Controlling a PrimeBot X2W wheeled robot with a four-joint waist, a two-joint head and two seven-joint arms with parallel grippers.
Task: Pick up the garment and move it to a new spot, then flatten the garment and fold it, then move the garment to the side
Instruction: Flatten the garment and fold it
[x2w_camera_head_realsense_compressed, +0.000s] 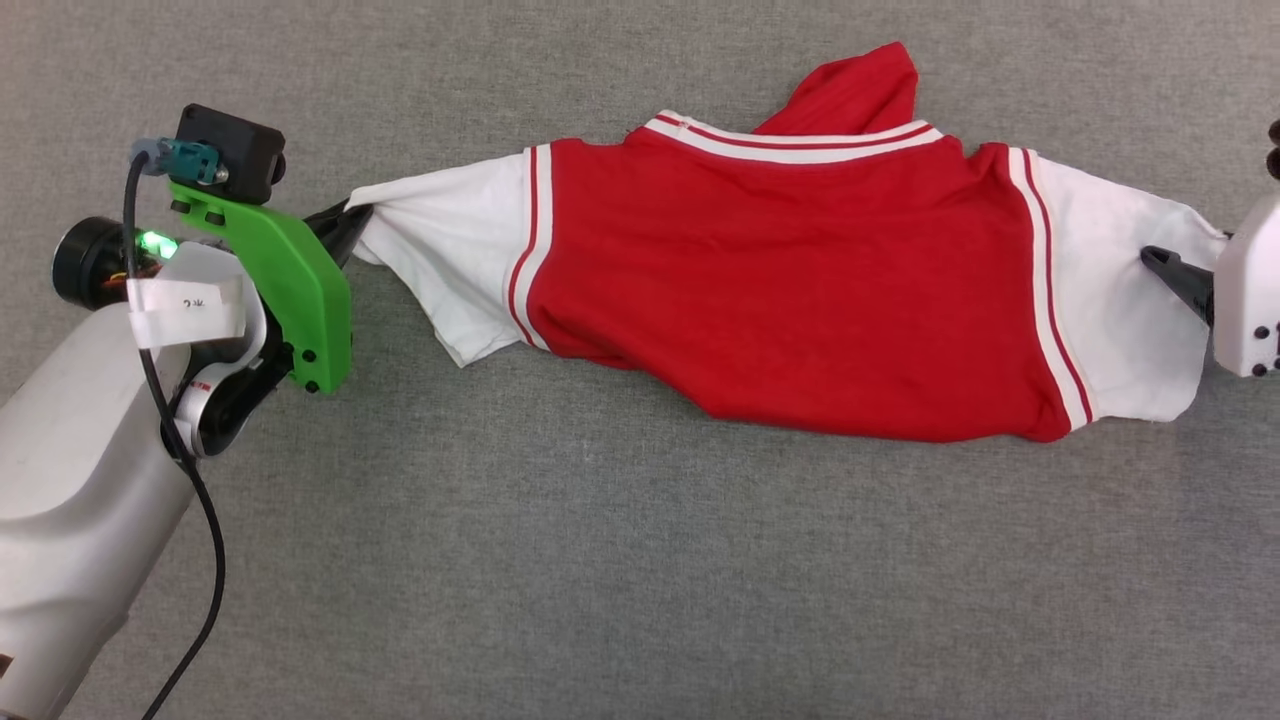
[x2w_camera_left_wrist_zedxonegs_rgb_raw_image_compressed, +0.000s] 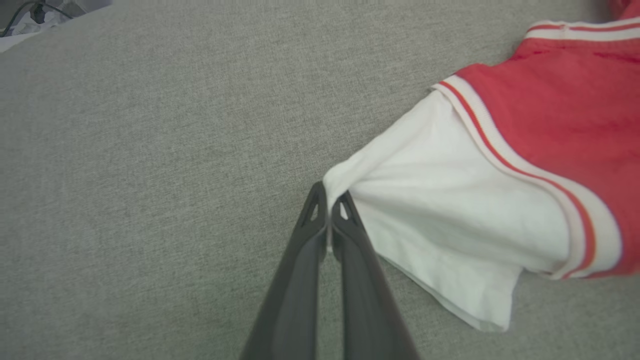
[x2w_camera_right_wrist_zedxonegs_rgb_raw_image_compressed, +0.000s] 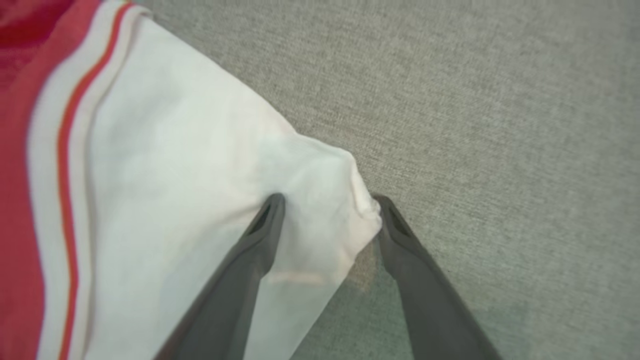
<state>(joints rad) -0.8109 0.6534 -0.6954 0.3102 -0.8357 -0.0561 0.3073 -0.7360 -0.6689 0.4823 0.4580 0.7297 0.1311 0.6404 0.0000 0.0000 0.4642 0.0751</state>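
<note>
The garment (x2w_camera_head_realsense_compressed: 800, 290) lies stretched left to right on the grey cloth surface (x2w_camera_head_realsense_compressed: 640, 560), red body in the middle and a white sleeve at each end, with a red flap bunched up at its far edge. My left gripper (x2w_camera_head_realsense_compressed: 345, 225) is shut on the tip of the left white sleeve (x2w_camera_left_wrist_zedxonegs_rgb_raw_image_compressed: 450, 210); in the left wrist view its fingers (x2w_camera_left_wrist_zedxonegs_rgb_raw_image_compressed: 327, 200) pinch that corner tight. At the other end my right gripper (x2w_camera_right_wrist_zedxonegs_rgb_raw_image_compressed: 330, 200) stands open, its fingers astride the tip of the right white sleeve (x2w_camera_right_wrist_zedxonegs_rgb_raw_image_compressed: 200, 165), one on the cloth, one just off its edge. No numerals are visible.
Grey cloth surface extends wide toward me and beyond the garment. A dark cable and some clutter (x2w_camera_left_wrist_zedxonegs_rgb_raw_image_compressed: 30, 15) sit past the surface's far corner in the left wrist view. A small dark object (x2w_camera_head_realsense_compressed: 1274, 150) shows at the right edge of the head view.
</note>
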